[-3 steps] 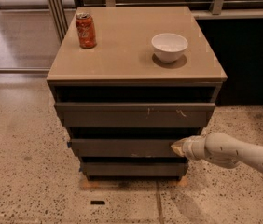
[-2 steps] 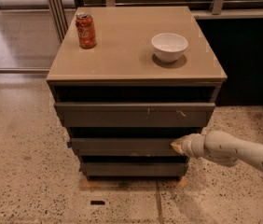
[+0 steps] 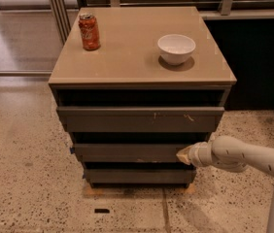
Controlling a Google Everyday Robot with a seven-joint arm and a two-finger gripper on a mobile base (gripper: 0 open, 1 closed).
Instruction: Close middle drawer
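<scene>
The middle drawer [image 3: 127,152] is the grey-brown front strip between the taller scratched top front [image 3: 139,119] and the narrow dark bottom front [image 3: 137,175] of the cabinet. It sits nearly flush with the fronts above and below. My gripper [image 3: 183,155] is at the end of the white arm coming in from the right, with its pale tip against the right end of the middle drawer's front.
A red soda can [image 3: 89,31] and a white bowl [image 3: 176,48] stand on the cabinet top [image 3: 127,57]. Speckled floor lies all around. A dark wall panel is at the right, metal posts at the back left.
</scene>
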